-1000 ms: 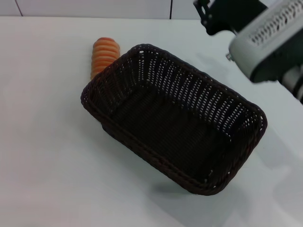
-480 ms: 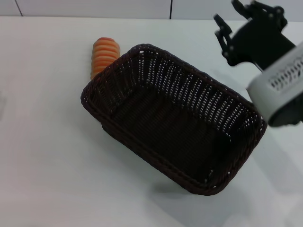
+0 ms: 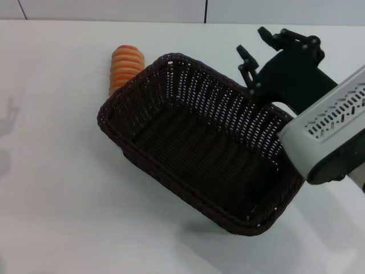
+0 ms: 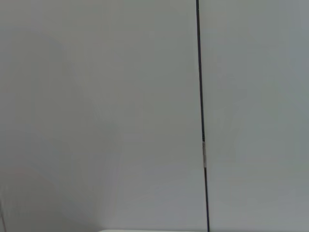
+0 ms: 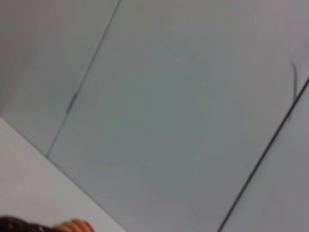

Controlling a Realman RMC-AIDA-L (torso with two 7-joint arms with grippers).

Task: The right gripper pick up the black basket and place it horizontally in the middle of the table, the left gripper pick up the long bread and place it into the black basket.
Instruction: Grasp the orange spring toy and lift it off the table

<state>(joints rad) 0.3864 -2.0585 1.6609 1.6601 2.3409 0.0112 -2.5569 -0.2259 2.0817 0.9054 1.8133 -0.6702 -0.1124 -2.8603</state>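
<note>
The black basket (image 3: 199,142) lies at a slant on the white table (image 3: 57,188), empty. The long bread (image 3: 124,65) lies on the table just beyond the basket's far left corner, partly hidden by the rim. My right gripper (image 3: 256,54) hangs over the basket's far right rim, with its black fingers (image 3: 246,65) apart and holding nothing. Its grey casing (image 3: 331,131) covers the basket's right end. The right wrist view shows mostly wall, with a sliver of basket rim (image 5: 19,224) and bread (image 5: 72,225) at its edge. My left gripper is out of view, and its wrist view shows only wall.
A grey panelled wall (image 3: 114,8) runs along the table's far edge. A faint shadow (image 3: 8,111) falls on the table at the far left. Bare tabletop lies left of and in front of the basket.
My right arm has swung left and down, from the upper right corner to over the basket's far right rim. The basket and bread have not moved. A shadow appeared at far left.
</note>
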